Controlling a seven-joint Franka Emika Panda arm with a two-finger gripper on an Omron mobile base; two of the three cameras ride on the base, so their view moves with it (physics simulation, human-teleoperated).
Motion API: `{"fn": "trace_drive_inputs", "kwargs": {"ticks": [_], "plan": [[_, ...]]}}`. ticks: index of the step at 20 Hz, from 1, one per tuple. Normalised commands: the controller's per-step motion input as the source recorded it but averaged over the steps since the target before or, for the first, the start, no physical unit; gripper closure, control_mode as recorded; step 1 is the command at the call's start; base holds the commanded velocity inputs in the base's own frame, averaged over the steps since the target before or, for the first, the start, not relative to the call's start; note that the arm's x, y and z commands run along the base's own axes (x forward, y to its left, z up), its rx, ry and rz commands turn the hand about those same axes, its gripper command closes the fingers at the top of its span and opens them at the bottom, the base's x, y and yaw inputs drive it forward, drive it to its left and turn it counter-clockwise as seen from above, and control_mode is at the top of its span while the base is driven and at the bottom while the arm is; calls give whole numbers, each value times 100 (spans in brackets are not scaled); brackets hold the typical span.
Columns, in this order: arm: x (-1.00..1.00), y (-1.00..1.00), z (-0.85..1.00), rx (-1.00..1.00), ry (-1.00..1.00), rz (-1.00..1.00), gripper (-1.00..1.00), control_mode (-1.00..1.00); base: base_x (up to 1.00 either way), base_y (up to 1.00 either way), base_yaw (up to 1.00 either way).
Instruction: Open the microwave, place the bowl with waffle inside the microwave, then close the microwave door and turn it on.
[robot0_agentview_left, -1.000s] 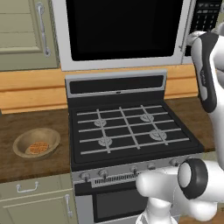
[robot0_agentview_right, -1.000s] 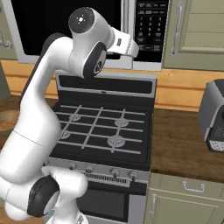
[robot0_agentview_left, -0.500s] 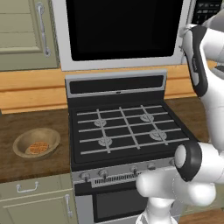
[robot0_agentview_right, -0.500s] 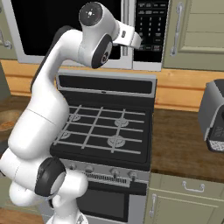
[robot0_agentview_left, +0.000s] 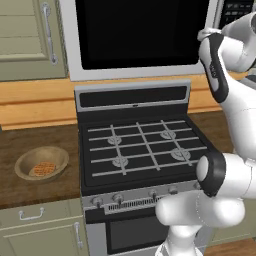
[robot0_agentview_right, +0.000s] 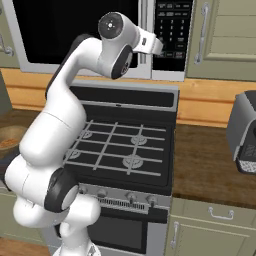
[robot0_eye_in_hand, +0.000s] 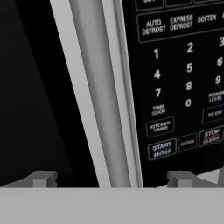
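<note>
Silver-grey framing surrounds the black glass of the microwave door, which fills the upper centre of the left base view and stands closed. Its long grey bar handle runs top to bottom through the middle of the hand view, between the dark window on the left and the black keypad panel on the right. The claw is spread wide, one tip on each side of the handle and closed on nothing; contact cannot be confirmed.

Handling judgement: the door is rigid and hinged, so it should swing, not lift. Take hold on the bar itself, which looks smooth and may slip if pulled off-axis. Avoid the glass and the keys.

Lower left in the left base view, the bowl rests on the wooden counter, well apart from the microwave, with the waffle lying loose inside. The bowl looks light and stiff; a rim grip, kept level, should keep the waffle from sliding. A black gas stove lies between.
</note>
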Motion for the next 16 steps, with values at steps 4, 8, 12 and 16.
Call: {"fn": "trace_drive_inputs", "kwargs": {"ticks": [4, 8, 12, 16], "plan": [[51, -5, -10, 4, -1, 0, -100, -100, 0, 0, 0], [47, -23, -2, 6, 0, 0, -100, -100, 0, 0, 0], [53, -26, -15, 7, 0, 0, -100, -100, 0, 0, 0], [69, -11, -32, 7, 0, 2, -100, -100, 0, 0, 0]]}}
